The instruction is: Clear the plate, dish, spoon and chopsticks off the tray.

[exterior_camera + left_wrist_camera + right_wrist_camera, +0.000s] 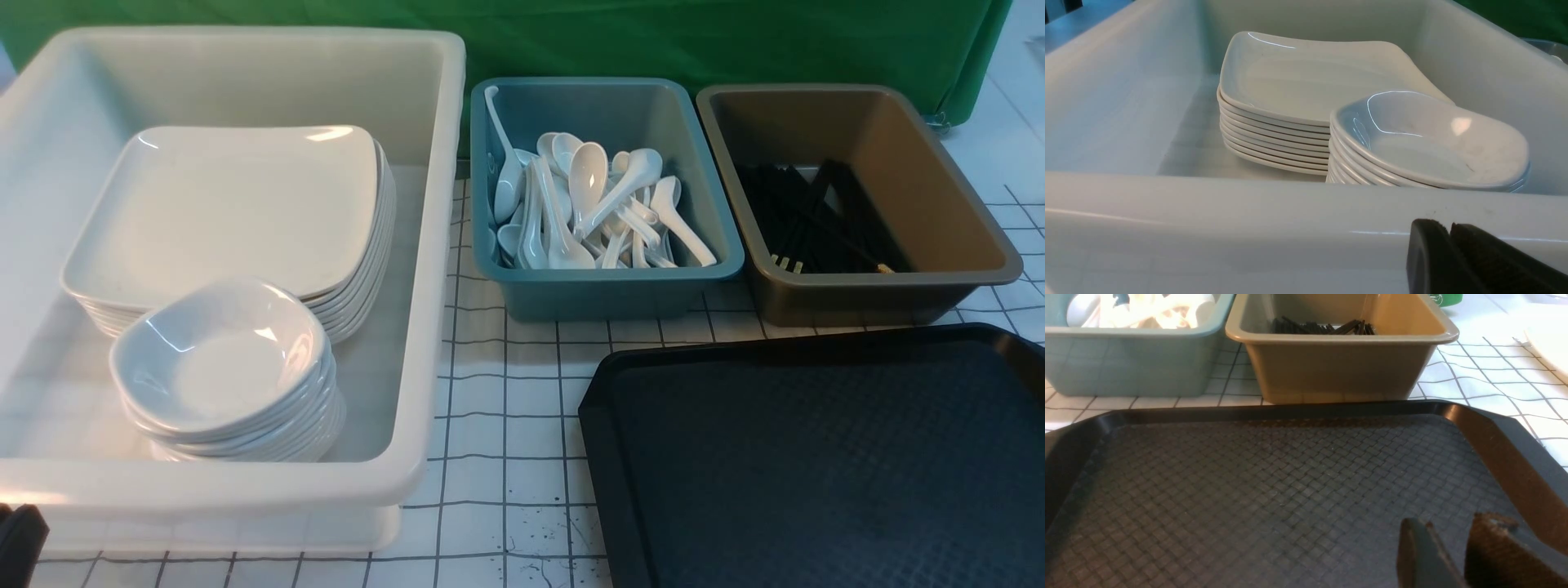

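Note:
The black tray lies at the front right, and its textured floor is bare. A white plate tops a stack of several in the white tub, also seen as the plate in the left wrist view. A small dish tops a second stack in front of the plates, the dish sitting closest to the tub's near wall. White spoons fill the teal tub. Black chopsticks lie in the brown tub. My left gripper is shut and empty, outside the white tub's near wall. My right gripper hangs open over the tray, holding nothing.
The white tub stands at the left, the teal tub in the middle and the brown tub at the right, just behind the tray. A checked cloth covers the table. A green drape hangs at the back.

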`<move>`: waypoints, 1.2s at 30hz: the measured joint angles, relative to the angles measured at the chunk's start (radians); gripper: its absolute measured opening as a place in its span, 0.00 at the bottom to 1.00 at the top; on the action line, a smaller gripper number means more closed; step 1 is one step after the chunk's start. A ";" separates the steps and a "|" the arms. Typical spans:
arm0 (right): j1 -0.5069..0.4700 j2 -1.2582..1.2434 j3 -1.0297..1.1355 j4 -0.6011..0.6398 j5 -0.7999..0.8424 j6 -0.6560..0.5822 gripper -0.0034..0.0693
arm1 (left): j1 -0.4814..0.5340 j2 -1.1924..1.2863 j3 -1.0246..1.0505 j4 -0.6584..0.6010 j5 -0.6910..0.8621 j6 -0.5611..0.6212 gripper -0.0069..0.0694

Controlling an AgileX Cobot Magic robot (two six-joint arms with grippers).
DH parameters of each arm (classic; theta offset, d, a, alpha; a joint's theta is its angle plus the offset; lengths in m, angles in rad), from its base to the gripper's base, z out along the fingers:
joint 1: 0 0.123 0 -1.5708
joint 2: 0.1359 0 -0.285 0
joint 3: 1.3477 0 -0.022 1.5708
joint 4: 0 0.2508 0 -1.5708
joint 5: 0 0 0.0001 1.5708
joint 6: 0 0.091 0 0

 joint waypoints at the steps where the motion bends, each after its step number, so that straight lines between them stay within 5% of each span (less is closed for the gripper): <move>1: 0.000 0.000 0.000 0.000 0.000 0.000 0.38 | 0.000 0.000 0.000 0.000 0.000 0.003 0.18; 36: 0.000 0.000 0.000 0.000 0.000 0.000 0.38 | 0.000 0.000 0.000 0.000 0.000 0.005 0.22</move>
